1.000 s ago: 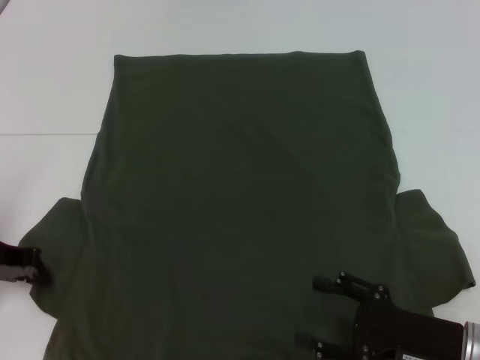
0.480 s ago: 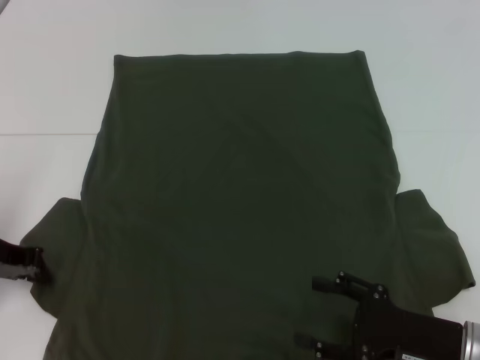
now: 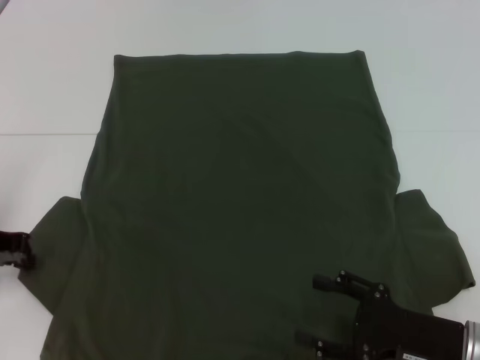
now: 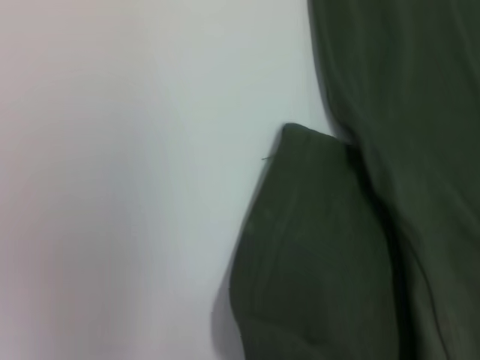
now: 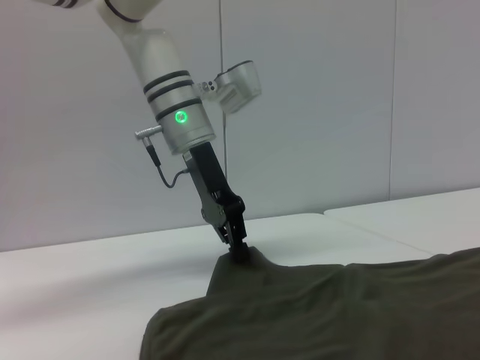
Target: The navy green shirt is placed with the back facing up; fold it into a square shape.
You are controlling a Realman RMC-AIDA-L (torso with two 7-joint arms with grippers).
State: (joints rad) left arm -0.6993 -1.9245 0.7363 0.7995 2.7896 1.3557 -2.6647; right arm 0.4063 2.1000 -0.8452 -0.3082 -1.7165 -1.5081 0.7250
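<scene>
The navy green shirt (image 3: 240,187) lies spread flat with its plain side up and both short sleeves out to the sides. My left gripper (image 3: 16,251) is at the outer edge of the left sleeve (image 3: 60,247). In the right wrist view the left gripper (image 5: 238,250) is shut on a small raised peak of the sleeve cloth (image 5: 255,277). The left wrist view shows the sleeve (image 4: 315,255) beside the shirt's body (image 4: 405,90). My right gripper (image 3: 319,313) hovers open over the shirt's near right part, with nothing between its fingers.
The white table (image 3: 225,22) surrounds the shirt, with bare surface beyond its far hem and to both sides. A pale wall (image 5: 315,90) stands behind the table in the right wrist view.
My left gripper has moved outward to the left, and the left sleeve's edge has stretched out with it. The right arm has stayed still.
</scene>
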